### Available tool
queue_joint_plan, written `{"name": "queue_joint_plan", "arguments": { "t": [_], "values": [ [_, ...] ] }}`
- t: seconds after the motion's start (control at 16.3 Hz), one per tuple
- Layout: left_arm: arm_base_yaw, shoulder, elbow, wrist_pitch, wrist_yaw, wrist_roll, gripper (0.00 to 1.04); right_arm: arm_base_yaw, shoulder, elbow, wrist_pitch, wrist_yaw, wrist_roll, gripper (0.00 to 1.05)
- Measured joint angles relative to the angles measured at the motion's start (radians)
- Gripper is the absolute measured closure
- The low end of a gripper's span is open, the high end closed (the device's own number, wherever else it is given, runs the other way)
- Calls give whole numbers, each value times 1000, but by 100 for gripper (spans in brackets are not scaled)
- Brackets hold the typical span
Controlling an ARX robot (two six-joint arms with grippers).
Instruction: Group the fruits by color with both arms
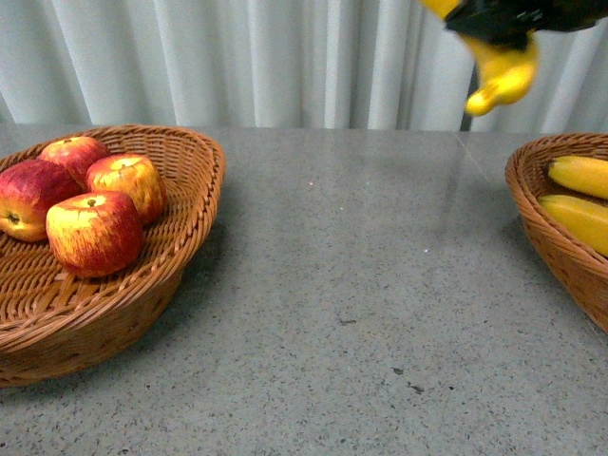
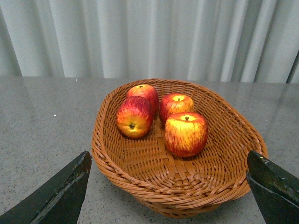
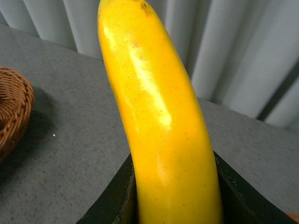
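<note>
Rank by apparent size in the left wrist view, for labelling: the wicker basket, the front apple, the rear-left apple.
1. Wicker basket, largest.
2. Front apple.
3. Rear-left apple, partly hidden and farther away, so its true size is unsure.

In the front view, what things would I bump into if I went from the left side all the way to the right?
Brown wicker basket holding four red-and-yellow apples → bare grey speckled table → long yellow banana held up high in the black right gripper → second brown wicker basket with two yellow bananas.
</note>
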Motion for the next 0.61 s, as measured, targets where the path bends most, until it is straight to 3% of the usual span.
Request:
{"name": "queue_joint_plan", "arguments": {
  "t": [0.25, 0.49, 0.61],
  "values": [
    [0, 0, 0, 0, 0, 0, 7, -186, -192, -314, -31, 26, -123, 69],
    [0, 0, 0, 0, 0, 0, 7, -360, -279, -475, -32, 26, -271, 69],
    [0, 0, 0, 0, 0, 0, 7, -373, -279, -504, -48, 5, -294, 49]
  ]
}}
